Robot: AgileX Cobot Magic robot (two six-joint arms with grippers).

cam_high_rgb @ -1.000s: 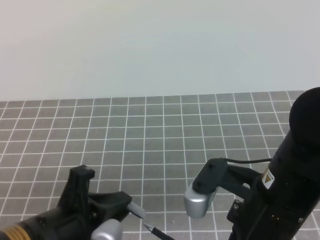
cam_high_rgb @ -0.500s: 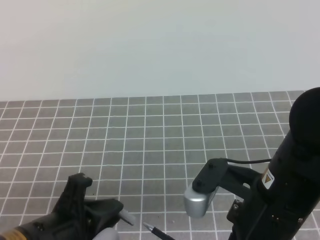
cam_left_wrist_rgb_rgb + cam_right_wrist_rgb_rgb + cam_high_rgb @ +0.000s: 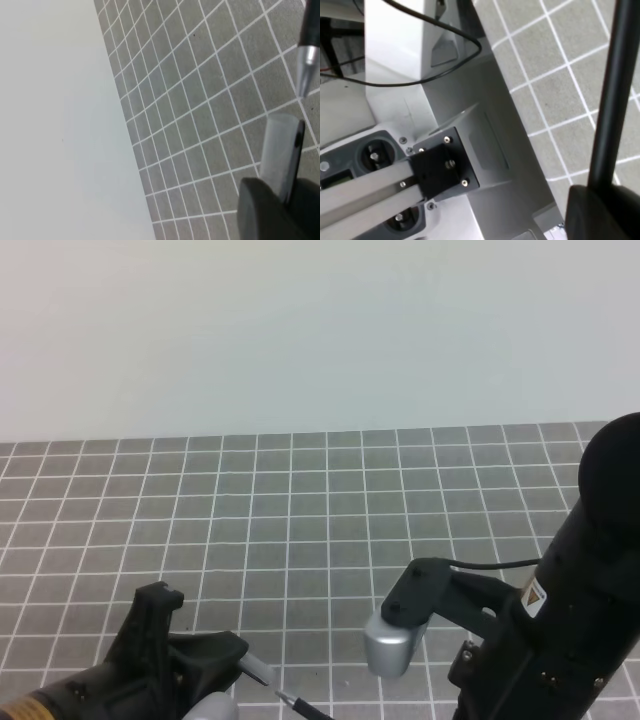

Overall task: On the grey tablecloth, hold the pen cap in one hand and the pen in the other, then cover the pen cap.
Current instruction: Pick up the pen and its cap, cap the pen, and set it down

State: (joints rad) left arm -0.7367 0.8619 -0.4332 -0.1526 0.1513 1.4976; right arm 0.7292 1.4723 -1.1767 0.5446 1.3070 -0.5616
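Right wrist view: slim, smooth black pen (image 3: 612,95) clamped in right hand (image 3: 600,212) over gridded grey tablecloth (image 3: 545,50); left hand's (image 3: 255,672) state unclear.

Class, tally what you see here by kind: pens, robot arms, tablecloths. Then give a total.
Thin black stick pen with silver tip: 1
Black robot arms: 2, left arm and right arm
Dark grey gridded tablecloth: 1
Total: 4

One pen (image 3: 300,707), one grey tablecloth (image 3: 330,500), and two robot arms are visible.
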